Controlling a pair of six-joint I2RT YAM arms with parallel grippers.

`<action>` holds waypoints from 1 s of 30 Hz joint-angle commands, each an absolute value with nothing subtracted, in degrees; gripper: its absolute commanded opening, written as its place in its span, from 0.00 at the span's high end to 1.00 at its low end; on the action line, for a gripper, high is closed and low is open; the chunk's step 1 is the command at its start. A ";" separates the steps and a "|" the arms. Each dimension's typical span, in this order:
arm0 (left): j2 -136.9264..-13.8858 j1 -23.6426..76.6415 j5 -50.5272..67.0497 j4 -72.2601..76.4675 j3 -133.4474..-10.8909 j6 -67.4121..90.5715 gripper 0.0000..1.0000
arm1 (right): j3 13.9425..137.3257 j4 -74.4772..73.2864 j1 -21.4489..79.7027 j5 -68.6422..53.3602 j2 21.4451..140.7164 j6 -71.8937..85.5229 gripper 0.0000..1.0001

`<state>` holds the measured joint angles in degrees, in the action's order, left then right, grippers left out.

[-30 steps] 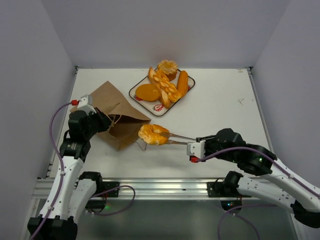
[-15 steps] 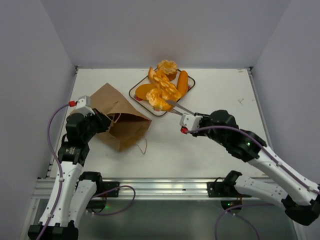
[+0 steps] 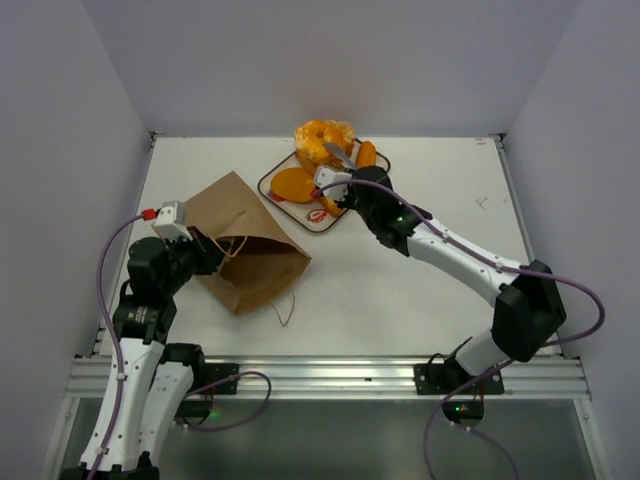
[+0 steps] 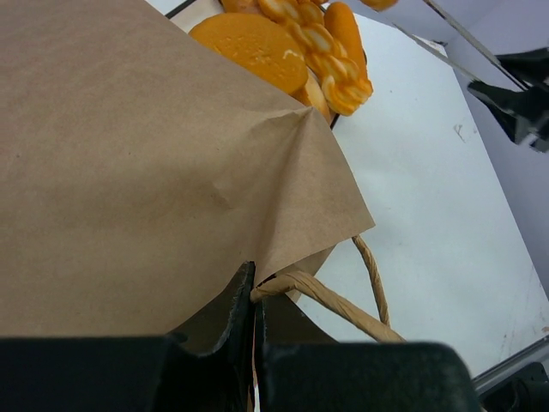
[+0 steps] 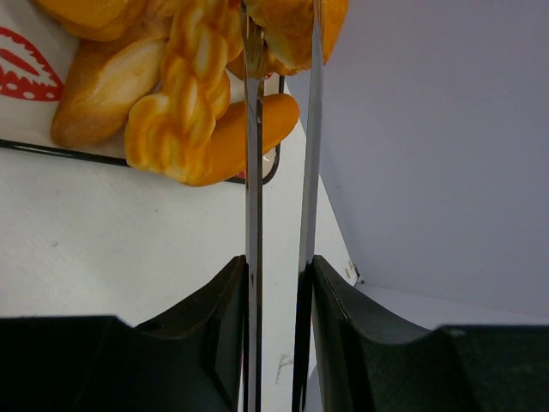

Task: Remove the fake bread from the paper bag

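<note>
Pinching metal tongs holding glossy golden bread piece (image 3: 311, 136), right fingers (image 5: 252, 223), left fingers (image 4: 227, 322) clamping creased brown paper bag (image 3: 240, 232)

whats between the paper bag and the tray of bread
Nothing, just a narrow strip of bare table separates the paper bag from the tray; the top view shows it best.

top external: looked down from behind, far, over worktop (image 3: 450, 180)
left wrist: close on paper bag (image 4: 129, 154)
right wrist: close above tray (image 5: 26, 120)
shared: fake bread (image 4: 249, 43)
</note>
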<state>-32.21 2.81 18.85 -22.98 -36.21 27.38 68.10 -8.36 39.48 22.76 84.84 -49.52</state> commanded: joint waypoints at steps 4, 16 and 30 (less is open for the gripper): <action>-30.32 3.08 21.80 -26.01 -36.30 24.09 0.95 | 70.49 8.69 39.64 29.88 93.59 -57.03 1.00; -29.36 3.08 21.80 -26.63 -37.00 22.76 0.95 | 65.66 8.53 39.46 30.59 94.22 -58.80 0.72; -29.18 3.08 23.91 -26.46 -38.50 21.80 0.96 | 63.90 2.73 39.38 28.48 91.50 -55.28 0.54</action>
<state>-29.34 2.81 21.93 -26.39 -36.16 22.87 63.61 3.11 39.46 28.67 94.83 -56.07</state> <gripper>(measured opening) 0.048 0.451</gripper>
